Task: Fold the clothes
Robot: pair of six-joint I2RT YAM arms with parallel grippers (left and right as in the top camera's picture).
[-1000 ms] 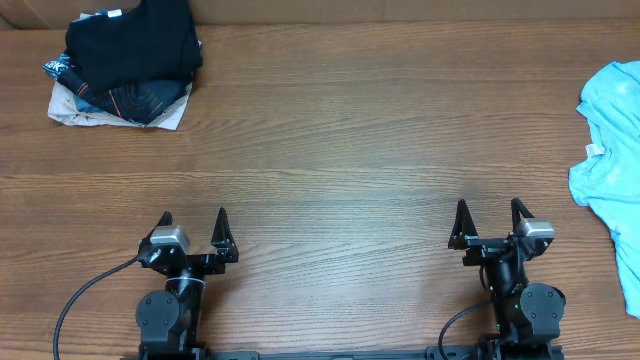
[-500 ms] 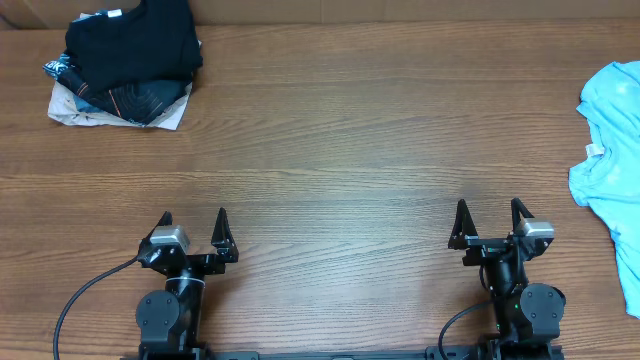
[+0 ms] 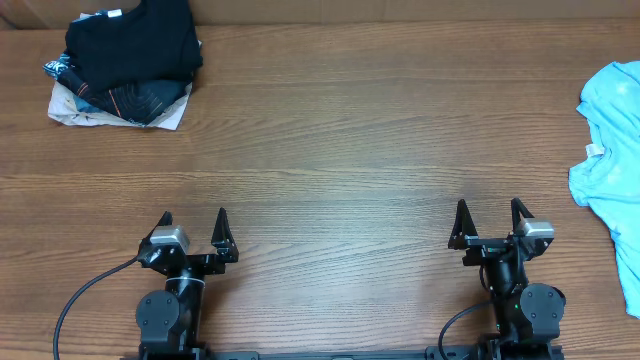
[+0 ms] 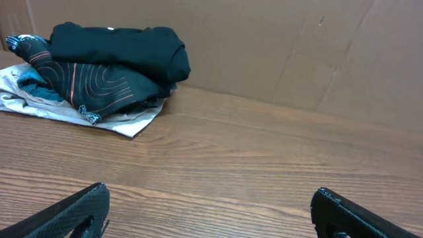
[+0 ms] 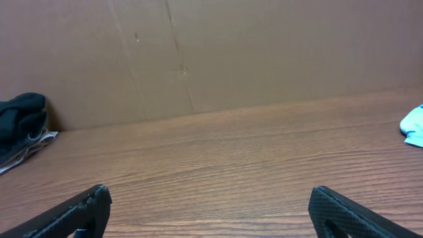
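Even, diffuse light; the sky-blue T-shirt (image 3: 610, 175) is bright at right, a faint shadow edges the dark pile (image 3: 125, 60); wrist views slightly soft.

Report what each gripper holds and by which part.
Nothing is held. The left gripper and right gripper are both open and empty; the blue T-shirt lies apart at the far right of the table.

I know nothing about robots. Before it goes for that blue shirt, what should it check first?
1. Left gripper open and empty: ok.
2. Right gripper open and empty: ok.
3. Whole T-shirt in view: not ok, it runs off the overhead view's right edge.
4. T-shirt lying flat: not ok, the visible part looks rumpled.
5. Pile of dark clothes apart from the T-shirt: ok, it sits at the far left corner.
6. Which side of the T-shirt faces up: cannot tell.
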